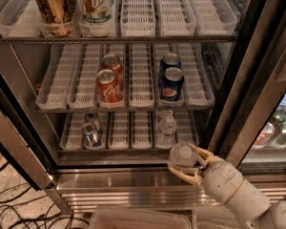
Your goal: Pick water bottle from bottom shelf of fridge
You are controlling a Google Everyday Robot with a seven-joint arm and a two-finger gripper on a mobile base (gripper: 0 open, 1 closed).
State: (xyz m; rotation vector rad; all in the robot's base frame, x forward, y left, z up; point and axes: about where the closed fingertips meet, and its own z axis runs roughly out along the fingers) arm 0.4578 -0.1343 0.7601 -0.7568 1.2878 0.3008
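Observation:
My gripper [180,159] is low at the right, just in front of the front edge of the bottom shelf [133,131] of the fridge [133,187]. Its cream fingers [183,175] are closed around a small clear water bottle [183,153], held clear of the rack with its pale cap toward the camera. A second, similar water bottle [167,128] stands in a white lane tray on the bottom shelf, right of centre, just behind the held one.
Two small blue-and-silver cans [91,130] stand on the bottom shelf's left. The rack above holds red cola cans [108,82] and blue cola cans [170,78]. Tall cans [52,6] stand on the top rack. The dark door frame [250,75] rises right of my arm. Cables [14,209] lie on the floor.

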